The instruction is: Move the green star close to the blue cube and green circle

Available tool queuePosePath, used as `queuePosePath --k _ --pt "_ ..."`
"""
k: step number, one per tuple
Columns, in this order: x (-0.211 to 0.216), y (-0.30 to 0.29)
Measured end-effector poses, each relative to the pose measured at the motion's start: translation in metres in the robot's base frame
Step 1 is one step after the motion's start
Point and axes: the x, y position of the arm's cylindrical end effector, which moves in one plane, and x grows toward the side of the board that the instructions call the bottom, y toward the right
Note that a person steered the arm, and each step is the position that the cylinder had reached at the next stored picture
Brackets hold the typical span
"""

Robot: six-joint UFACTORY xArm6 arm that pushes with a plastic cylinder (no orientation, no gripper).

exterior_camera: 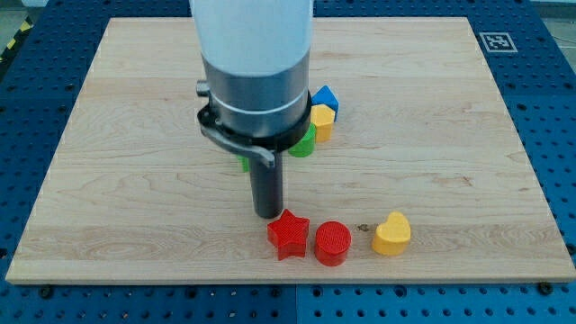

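Board: a pale wooden board (432,135) lay on a blue perforated table (553,108), with a small black-and-white marker (497,41) at its corner toward the view's top right.
Arm: the white and grey arm body (254,67) came down from the view's top and hid the board's middle.
My tip: the dark rod ended at my tip (267,215), just beside the red star on its upper left; whether they touched could not be told. It was a plain rod with nothing to open or close, and it held nothing.
Red pair: a red star (288,235) and a red cylinder (332,243) sat side by side near the view's bottom.
Yellow heart: a yellow heart (392,234) sat to the view's right of the red cylinder, apart from it.
Cluster: a blue cube (324,97), a yellow block (321,121) and a green block (303,144) crowded the arm's right edge, partly hidden.
Green sliver: a green scrap (244,164) showed at the arm's left underside; shape unclear, so the green star could not be placed for certain.
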Motion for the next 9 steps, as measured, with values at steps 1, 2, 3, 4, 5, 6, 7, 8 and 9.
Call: queuePosePath --k 1,2,3,4,5,6,7,8,9 --pt "-0.016 -0.008" --pt "-0.021 -0.021" --pt "-0.039 -0.026" --pt "-0.056 -0.026" --pt "-0.073 -0.026" --pt "-0.076 -0.026" --pt "-0.076 -0.041" --pt "-0.076 -0.077" --pt "-0.08 -0.096"
